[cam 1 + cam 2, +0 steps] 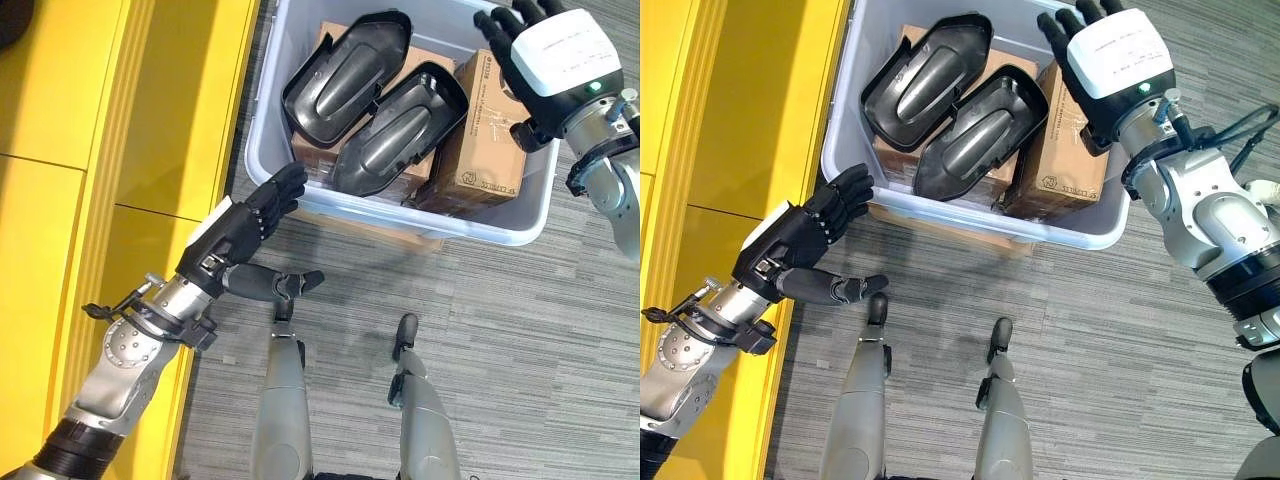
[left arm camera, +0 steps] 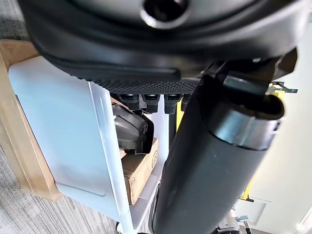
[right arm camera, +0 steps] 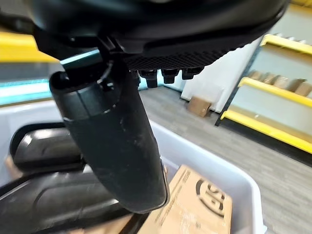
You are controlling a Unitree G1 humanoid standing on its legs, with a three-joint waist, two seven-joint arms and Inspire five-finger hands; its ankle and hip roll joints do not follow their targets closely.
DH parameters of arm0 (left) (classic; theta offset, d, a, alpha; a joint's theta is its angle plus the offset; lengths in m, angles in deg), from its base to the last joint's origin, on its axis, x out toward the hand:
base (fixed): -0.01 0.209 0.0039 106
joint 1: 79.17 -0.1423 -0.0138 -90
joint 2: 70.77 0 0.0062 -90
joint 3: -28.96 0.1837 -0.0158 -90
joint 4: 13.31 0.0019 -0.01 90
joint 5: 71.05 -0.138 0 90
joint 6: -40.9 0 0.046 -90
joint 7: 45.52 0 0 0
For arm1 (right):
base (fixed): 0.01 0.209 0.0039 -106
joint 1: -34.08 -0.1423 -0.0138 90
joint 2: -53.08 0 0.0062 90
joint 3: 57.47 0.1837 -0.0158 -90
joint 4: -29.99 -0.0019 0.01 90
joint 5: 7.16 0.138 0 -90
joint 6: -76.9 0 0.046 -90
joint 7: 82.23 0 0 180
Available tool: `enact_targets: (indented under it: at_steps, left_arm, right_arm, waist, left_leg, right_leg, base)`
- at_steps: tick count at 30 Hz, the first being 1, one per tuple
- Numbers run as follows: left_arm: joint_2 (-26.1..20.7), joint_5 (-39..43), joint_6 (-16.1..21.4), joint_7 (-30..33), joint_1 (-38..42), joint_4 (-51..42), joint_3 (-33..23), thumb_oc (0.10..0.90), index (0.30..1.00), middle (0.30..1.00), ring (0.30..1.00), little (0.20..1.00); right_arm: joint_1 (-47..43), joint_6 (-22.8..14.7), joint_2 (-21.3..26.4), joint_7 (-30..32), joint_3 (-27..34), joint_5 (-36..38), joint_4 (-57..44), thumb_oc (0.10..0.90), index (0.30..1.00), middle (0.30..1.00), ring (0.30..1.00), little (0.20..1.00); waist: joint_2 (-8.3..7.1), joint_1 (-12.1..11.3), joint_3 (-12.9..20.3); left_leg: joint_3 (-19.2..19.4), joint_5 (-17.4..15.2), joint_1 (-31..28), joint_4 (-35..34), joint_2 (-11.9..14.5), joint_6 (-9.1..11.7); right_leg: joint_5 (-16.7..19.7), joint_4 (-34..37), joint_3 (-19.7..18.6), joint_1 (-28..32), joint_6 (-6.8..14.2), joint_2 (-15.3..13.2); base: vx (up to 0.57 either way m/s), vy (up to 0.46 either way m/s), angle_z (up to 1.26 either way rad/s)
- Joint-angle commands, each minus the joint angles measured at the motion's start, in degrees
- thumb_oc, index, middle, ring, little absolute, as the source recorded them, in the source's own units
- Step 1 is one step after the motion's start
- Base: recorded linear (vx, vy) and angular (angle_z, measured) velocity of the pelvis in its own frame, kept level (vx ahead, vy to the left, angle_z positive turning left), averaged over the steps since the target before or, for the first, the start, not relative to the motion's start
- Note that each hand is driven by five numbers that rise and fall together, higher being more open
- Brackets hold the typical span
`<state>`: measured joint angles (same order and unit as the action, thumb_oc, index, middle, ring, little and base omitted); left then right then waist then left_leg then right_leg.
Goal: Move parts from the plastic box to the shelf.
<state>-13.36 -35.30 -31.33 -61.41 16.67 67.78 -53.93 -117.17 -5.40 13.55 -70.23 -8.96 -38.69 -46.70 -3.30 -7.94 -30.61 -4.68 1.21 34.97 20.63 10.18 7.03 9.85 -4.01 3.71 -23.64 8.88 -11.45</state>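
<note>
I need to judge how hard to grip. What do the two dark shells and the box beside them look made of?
The dark shells look like moulded plastic, semi-gloss: smooth curves with soft highlights. The brown box looks like matt corrugated cardboard, with printed sides and folded edges.

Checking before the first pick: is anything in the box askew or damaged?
No damage shows. Two black parts lie tilted on cartons in the box. Both hands are open.
</note>
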Motion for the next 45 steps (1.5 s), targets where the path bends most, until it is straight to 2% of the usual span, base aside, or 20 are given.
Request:
enact_targets:
  at_steps: [1,2,4,6,7,9,13,14,19,20,21,23,26,28,31,35,38,39,42,45]
  left_arm:
    - [1.1,2.5,7.2,-0.7,1.6,-5.4,-2.7,0.900,1.000,1.000,1.000,1.000]
    - [1.6,2.4,7.0,0.2,1.7,-5.6,-2.5,0.900,1.000,1.000,1.000,1.000]
    - [2.4,2.6,6.3,0.4,3.2,-5.6,-2.4,0.900,1.000,1.000,1.000,1.000]
    - [3.6,2.7,6.0,0.1,3.8,-6.1,-2.2,0.900,1.000,1.000,1.000,1.000]
    - [5.0,2.6,4.9,0.4,4.3,-7.0,-1.9,0.900,1.000,1.000,1.000,1.000]
    - [7.2,1.4,4.2,0.3,4.6,-7.4,-1.3,0.900,1.000,1.000,1.000,1.000]
    - [9.4,0.7,3.1,-0.3,5.4,-8.0,-0.8,0.900,1.000,1.000,1.000,1.000]
    - [10.0,0.3,3.3,-0.3,5.2,-7.5,-0.7,0.900,1.000,1.000,1.000,1.000]
    - [9.1,-0.1,4.5,0.9,4.6,-6.2,-1.2,0.900,1.000,1.000,1.000,1.000]
    - [7.8,0.4,5.2,0.8,3.6,-6.2,-1.9,0.900,1.000,1.000,1.000,1.000]
    - [6.5,1.0,5.9,0.8,2.4,-6.1,-2.7,0.900,1.000,1.000,1.000,1.000]
    - [4.4,2.9,6.1,-0.1,0.6,-6.3,-4.0,0.900,1.000,1.000,1.000,1.000]
    - [2.9,3.8,6.4,-1.7,-0.5,-6.5,-4.6,0.900,1.000,1.000,1.000,1.000]
    - [1.5,5.1,7.2,-4.3,-2.6,-6.2,-5.4,0.900,1.000,1.000,1.000,1.000]
    - [0.9,5.1,9.0,-5.4,-3.9,-5.8,-5.5,0.900,1.000,1.000,1.000,1.000]
    - [-0.6,7.2,10.0,-5.0,-4.3,-4.6,-6.6,0.900,1.000,1.000,1.000,1.000]
    - [-1.5,8.0,8.4,-6.3,-4.0,-4.4,-8.3,0.900,1.000,1.000,1.000,1.000]
    - [-1.9,7.7,7.8,-6.9,-4.7,-4.7,-9.4,0.900,1.000,1.000,1.000,1.000]
    - [-1.7,7.3,7.3,-7.6,-5.4,-4.4,-10.2,0.900,1.000,1.000,1.000,1.000]
    - [-0.5,5.0,8.4,-8.1,-7.9,-3.7,-11.4,0.900,1.000,1.000,1.000,1.000]
  right_arm:
    - [-4.0,6.5,1.3,11.7,8.9,10.2,-3.2,0.900,1.000,1.000,1.000,1.000]
    - [-2.8,8.6,-0.8,15.0,11.4,16.6,-3.5,0.900,1.000,1.000,1.000,1.000]
    - [-1.1,9.5,-5.6,16.9,17.0,22.8,-3.0,0.900,1.000,1.000,1.000,1.000]
    - [0.0,9.7,-8.5,16.6,20.3,25.4,-3.4,0.900,1.000,1.000,1.000,1.000]
    - [1.1,9.7,-11.9,16.4,23.0,32.2,-3.9,0.900,1.000,1.000,1.000,1.000]
    - [2.8,10.8,-16.4,17.6,26.1,38.2,-4.8,0.900,1.000,1.000,1.000,1.000]
    - [3.9,9.8,-20.6,12.3,28.9,31.8,-3.6,0.900,1.000,1.000,1.000,1.000]
    - [3.2,9.2,-20.1,7.2,28.2,14.2,-2.9,0.900,1.000,1.000,1.000,1.000]
    - [0.3,5.1,-12.0,-2.6,22.0,-14.3,-3.2,0.900,1.000,1.000,1.000,1.000]
    - [-0.8,3.4,-6.6,-4.0,18.5,-18.2,-3.3,0.900,1.000,1.000,1.000,1.000]
    - [-1.1,5.6,-1.7,-2.3,15.1,-15.9,-3.5,0.900,1.000,1.000,1.000,1.000]
    - [-1.1,8.7,3.1,1.3,13.1,-9.4,-4.4,0.900,1.000,1.000,1.000,1.000]
    - [-0.7,10.9,5.1,5.5,13.5,-2.6,-4.6,0.900,1.000,1.000,1.000,1.000]
    - [-2.5,6.2,8.1,4.7,12.9,-9.0,-4.0,0.900,1.000,1.000,1.000,1.000]
    - [-5.4,4.0,10.8,1.6,9.0,-14.3,-4.3,0.900,1.000,1.000,1.000,1.000]
    - [-7.9,2.7,13.1,1.0,3.8,-14.2,-3.2,0.900,1.000,1.000,1.000,1.000]
    - [-6.2,0.3,13.7,1.5,3.0,-13.8,-2.1,0.900,1.000,1.000,1.000,1.000]
    - [-4.4,-0.3,13.7,1.7,3.5,-11.6,-2.6,0.900,1.000,1.000,1.000,1.000]
    - [-2.3,-2.4,13.5,2.7,4.2,-12.1,-3.3,0.900,1.000,1.000,1.000,1.000]
    - [1.1,-6.3,13.1,3.7,5.1,-12.7,-5.5,0.900,1.000,1.000,1.000,1.000]
  waist:
    - [1.63,-0.6,0.8]
    - [2.05,-0.2,0.8]
    - [2.74,0.3,0.8]
    - [3.26,0.6,0.8]
    - [4.09,0.8,0.8]
    - [4.81,1.0,0.8]
    - [5.93,1.1,0.8]
    - [6.28,0.9,0.8]
    - [5.83,0.8,0.8]
    - [5.19,0.4,0.8]
    - [4.32,0.3,0.8]
    - [2.98,0.2,0.8]
    - [2.03,0.1,1.0]
    - [0.73,-0.5,1.6]
    - [0.51,-0.8,1.7]
    - [-0.28,-1.0,2.4]
    - [-1.43,-1.9,2.8]
    - [-2.42,-3.0,3.1]
    - [-2.85,-3.7,3.0]
    - [-3.55,-4.8,3.1]
  left_leg:
    - [1.8,3.0,-3.6,-10.5,-1.9,-2.9]
    - [2.0,2.9,-3.8,-10.7,-2.1,-3.0]
    - [2.2,2.9,-3.9,-11.1,-2.4,-3.1]
    - [2.4,2.4,-4.2,-11.1,-2.6,-3.2]
    - [2.4,2.1,-4.2,-11.0,-3.0,-3.4]
    - [2.6,1.7,-4.5,-10.7,-3.2,-3.5]
    - [2.5,1.9,-4.6,-10.9,-3.6,-3.7]
    - [2.7,1.4,-5.3,-11.0,-3.9,-3.9]
    - [2.5,1.8,-5.6,-11.1,-3.8,-3.7]
    - [2.3,2.0,-5.6,-11.1,-3.6,-3.7]
    - [2.2,2.3,-5.6,-11.3,-3.1,-3.5]
    - [1.9,2.5,-5.6,-11.2,-2.5,-3.3]
    - [1.7,2.5,-5.5,-10.9,-2.0,-3.1]
    - [1.7,2.8,-5.6,-11.2,-1.2,-2.7]
    - [1.9,3.1,-6.1,-11.6,-0.5,-2.4]
    - [2.0,2.9,-6.7,-11.2,0.2,-2.3]
    - [1.0,2.5,-6.6,-9.7,1.0,-2.4]
    - [-0.3,2.1,-6.1,-8.3,1.6,-2.6]
    - [-1.6,2.0,-6.0,-7.2,2.0,-2.5]
    - [-4.3,0.7,-7.2,-5.9,2.9,-2.0]
  right_leg:
    - [-15.1,-9.4,4.8,3.4,-3.7,2.7]
    - [-15.1,-9.4,4.7,3.1,-3.7,2.5]
    - [-14.6,-9.4,4.3,2.2,-3.8,2.4]
    - [-14.8,-9.8,4.0,1.7,-3.9,2.1]
    - [-15.1,-10.4,3.7,1.0,-4.1,1.9]
    - [-15.5,-11.5,3.3,0.4,-4.3,1.6]
    - [-15.6,-12.5,3.0,-0.6,-4.5,1.4]
    - [-16.1,-12.8,3.0,-0.2,-4.5,1.1]
    - [-15.7,-12.9,3.3,0.2,-4.1,0.8]
    - [-15.6,-12.7,3.5,0.6,-3.9,0.9]
    - [-15.5,-12.5,3.9,1.0,-3.8,1.1]
    - [-15.7,-12.8,4.4,1.3,-4.0,1.6]
    - [-15.8,-12.9,4.7,1.6,-4.1,2.0]
    - [-15.3,-11.6,5.5,2.5,-4.2,2.6]
    - [-15.0,-10.8,6.0,3.2,-4.1,2.6]
    - [-16.0,-12.5,6.3,3.3,-4.6,3.0]
    - [-18.2,-16.5,7.1,3.3,-5.7,3.9]
    - [-20.3,-20.8,7.6,3.0,-6.7,5.0]
    - [-22.3,-24.9,7.6,2.6,-7.7,5.6]
    - [-27.3,-32.8,7.4,2.5,-9.4,6.8]
  base:
    - [-0.02,0.113,-0.03]
    - [-0.02,0.126,-0.04]
    - [-0.03,0.133,-0.06]
    - [-0.02,0.133,-0.10]
    - [-0.01,0.129,-0.09]
    - [0.00,0.132,-0.01]
    - [0.00,0.108,-0.03]
    - [0.01,0.079,-0.08]
    - [0.02,0.016,0.00]
    - [0.00,-0.092,0.03]
    - [0.01,-0.135,0.06]
    - [0.03,-0.141,0.10]
    - [0.04,-0.108,0.07]
    - [0.03,-0.133,-0.07]
    - [0.00,-0.017,-0.02]
    - [0.03,-0.034,0.00]
    - [0.14,-0.235,0.07]
    - [0.16,-0.343,0.11]
    - [0.13,-0.220,0.09]
    - [0.18,-0.301,0.19]
